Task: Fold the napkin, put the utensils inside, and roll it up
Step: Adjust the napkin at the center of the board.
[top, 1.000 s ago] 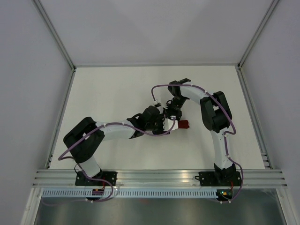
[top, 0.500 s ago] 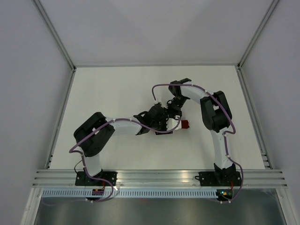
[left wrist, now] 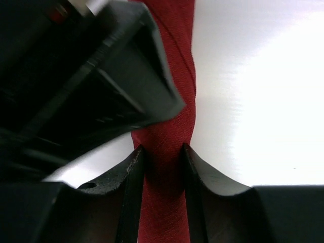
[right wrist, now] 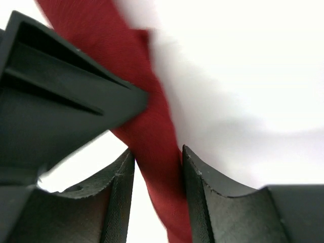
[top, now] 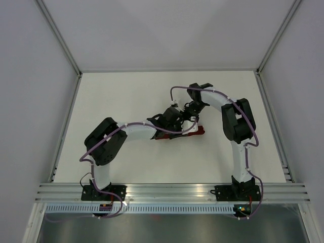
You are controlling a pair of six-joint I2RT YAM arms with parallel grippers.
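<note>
Left wrist: rolled napkin (left wrist: pixel 169 139) pinched between jaws.

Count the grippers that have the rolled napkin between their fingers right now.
2. The left gripper pinches the napkin, with both fingers against the roll. The right gripper straddles the napkin further along, with a gap showing beside one finger.
</note>
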